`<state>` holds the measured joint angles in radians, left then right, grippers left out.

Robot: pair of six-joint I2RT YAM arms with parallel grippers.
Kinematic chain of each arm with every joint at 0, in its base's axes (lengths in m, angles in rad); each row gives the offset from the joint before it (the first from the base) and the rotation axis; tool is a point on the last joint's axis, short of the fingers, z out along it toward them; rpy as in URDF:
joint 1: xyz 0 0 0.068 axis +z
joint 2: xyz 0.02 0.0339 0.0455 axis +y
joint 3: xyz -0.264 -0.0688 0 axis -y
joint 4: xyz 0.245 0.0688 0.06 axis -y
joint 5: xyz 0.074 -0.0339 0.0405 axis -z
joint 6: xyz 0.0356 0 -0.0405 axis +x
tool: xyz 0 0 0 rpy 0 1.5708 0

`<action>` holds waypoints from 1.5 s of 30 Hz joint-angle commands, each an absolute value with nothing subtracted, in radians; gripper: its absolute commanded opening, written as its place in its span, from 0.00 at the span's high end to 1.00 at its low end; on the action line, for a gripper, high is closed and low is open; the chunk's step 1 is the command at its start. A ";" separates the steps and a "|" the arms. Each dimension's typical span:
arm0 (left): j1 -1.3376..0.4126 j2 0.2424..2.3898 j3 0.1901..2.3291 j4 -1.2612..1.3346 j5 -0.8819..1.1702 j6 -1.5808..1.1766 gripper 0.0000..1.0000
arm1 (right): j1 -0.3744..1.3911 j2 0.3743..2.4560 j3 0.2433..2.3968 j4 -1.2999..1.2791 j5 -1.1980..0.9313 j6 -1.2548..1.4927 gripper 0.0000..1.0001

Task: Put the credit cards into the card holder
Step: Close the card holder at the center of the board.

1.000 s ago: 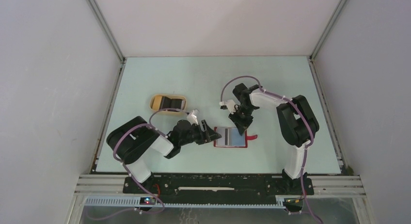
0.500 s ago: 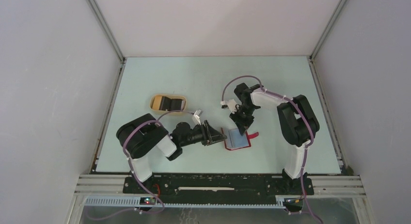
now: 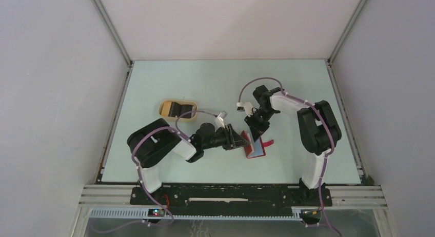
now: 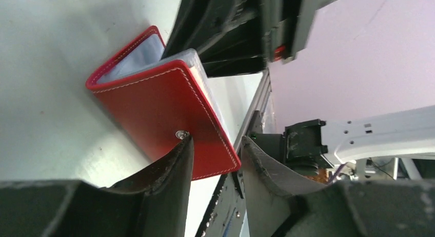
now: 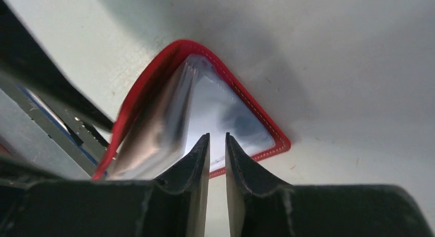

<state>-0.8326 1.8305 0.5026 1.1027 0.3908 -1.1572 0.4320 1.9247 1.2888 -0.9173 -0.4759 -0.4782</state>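
Nearest me, the two arms are bolted along the edge of the pale green surface (image 3: 205, 83). The left arm (image 3: 154, 144) lies low and reaches right, toward the middle. The right arm (image 3: 315, 126) rises from its base and arches left over the same spot.

Just past the bases, a little right of centre, sits the card holder (image 3: 254, 151). It is red outside and pale blue within, and half folded. One cover lies flat on the surface and the other is raised at a slant over it.

The left claw (image 4: 214, 144) meets the raised cover from the left, spread part way. One of its fingers (image 4: 172, 165) touches the red outside right beside the snap (image 4: 179, 135). The other stands off past the cover's free corner, which sits in the gap. I see no pinch.

Just beyond, the right claw (image 5: 217, 138) points down into the open fold, its tips over the clear pocket of the flat half. The jaws are nearly pressed together, with only a thin slit between them and nothing in it that I can see. Whether the tips touch the pocket I cannot tell.

Clear sleeves (image 5: 169, 124) are stacked against the raised cover. Whether cards sit in them I cannot tell. A red tab (image 3: 267, 142) sticks out on the holder's right.

Farther back and to the left, well apart, is a tan oval tray (image 3: 162, 110) with something dark (image 3: 179, 109) in it, too small to make out.
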 commanded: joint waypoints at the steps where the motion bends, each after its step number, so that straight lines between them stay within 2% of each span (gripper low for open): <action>1: -0.846 1.789 0.568 0.913 0.330 -1.037 0.55 | 0.381 1.792 1.291 -0.917 -0.568 -0.510 0.73; 9: -0.858 1.853 0.695 0.792 0.339 -0.967 0.55 | 0.226 1.646 1.263 -0.921 -0.587 -0.525 0.66; 15: -0.880 1.857 0.775 0.608 0.280 -0.855 0.57 | 0.134 1.637 1.181 -0.923 -0.616 -0.551 0.60; 21: -0.905 1.842 0.824 0.459 0.212 -0.771 0.59 | 0.132 1.714 1.158 -0.922 -0.571 -0.539 0.60; 38: -0.912 1.840 0.831 0.452 0.189 -0.754 0.60 | 0.154 1.813 1.158 -0.969 -0.521 -0.541 0.63; 41: -0.911 1.833 0.832 0.451 0.187 -0.748 0.60 | 0.162 1.820 1.158 -0.971 -0.513 -0.540 0.69; 45: -0.912 1.793 0.818 0.459 0.163 -0.716 0.60 | 0.169 1.825 1.158 -0.972 -0.516 -0.541 0.91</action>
